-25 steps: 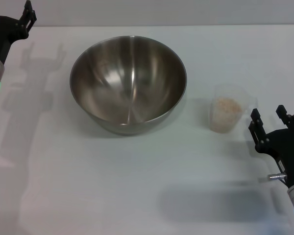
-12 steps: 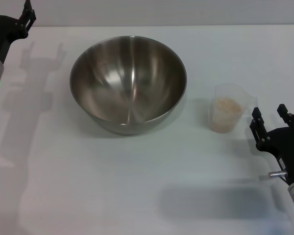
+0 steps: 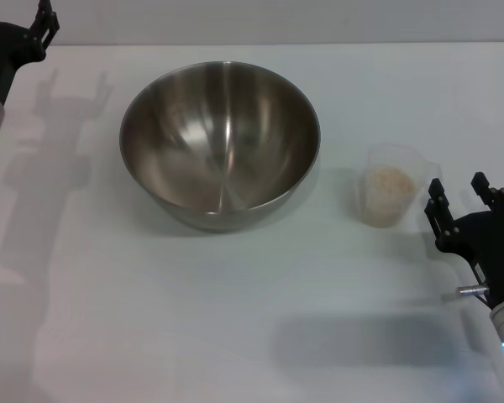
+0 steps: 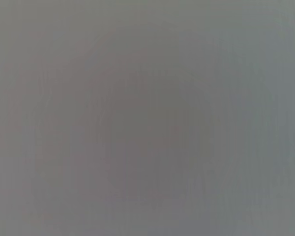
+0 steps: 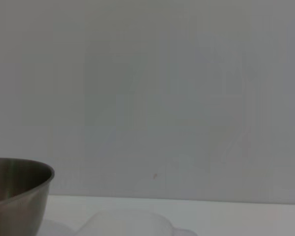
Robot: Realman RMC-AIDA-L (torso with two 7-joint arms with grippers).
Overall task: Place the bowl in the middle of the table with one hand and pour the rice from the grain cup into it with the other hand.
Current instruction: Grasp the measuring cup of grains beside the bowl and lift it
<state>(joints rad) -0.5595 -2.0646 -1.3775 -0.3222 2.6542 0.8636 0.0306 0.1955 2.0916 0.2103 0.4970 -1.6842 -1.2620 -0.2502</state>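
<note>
Head view: looking steeply down from above onto the table [image 3: 235, 319]. Right wrist view: low, near tabletop level, facing a plain wall; sharing the bowl [image 3: 220, 143] [image 5: 14, 196] and grain cup [image 3: 386, 195] [image 5: 132, 225]. Left wrist view: featureless grey only.

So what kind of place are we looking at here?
Probably a robot test bench, not a real kitchen: a bare white table against a plain wall, holding only a steel bowl and a grain cup of rice.
</note>
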